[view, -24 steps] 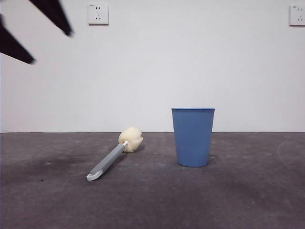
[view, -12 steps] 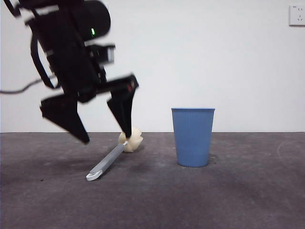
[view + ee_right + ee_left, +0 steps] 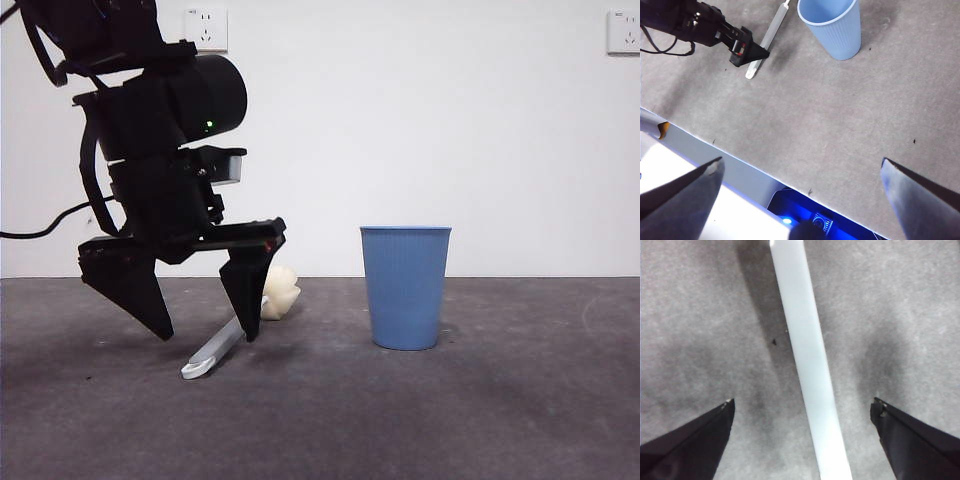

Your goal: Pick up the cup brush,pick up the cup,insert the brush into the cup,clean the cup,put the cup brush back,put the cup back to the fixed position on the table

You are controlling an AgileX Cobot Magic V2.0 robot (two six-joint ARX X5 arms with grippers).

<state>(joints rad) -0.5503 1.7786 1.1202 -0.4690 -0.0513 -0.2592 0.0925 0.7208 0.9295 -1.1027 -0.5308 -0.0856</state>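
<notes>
Left gripper (image 3: 200,335) spread wide, empty, astride brush (image 3: 222,345) lying left of cup (image 3: 405,288), mid-table (image 3: 500,420). Probably light: stiff handle, squashy sponge; best pinched mid-handle. Right gripper (image 3: 800,175) open, waiting.

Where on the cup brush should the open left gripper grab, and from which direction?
Probably mid-handle, coming straight down from above. The cup brush lies flat on the table, its slim straight handle already running between the open jaws of the left gripper; the sponge head is bulkier.
</notes>
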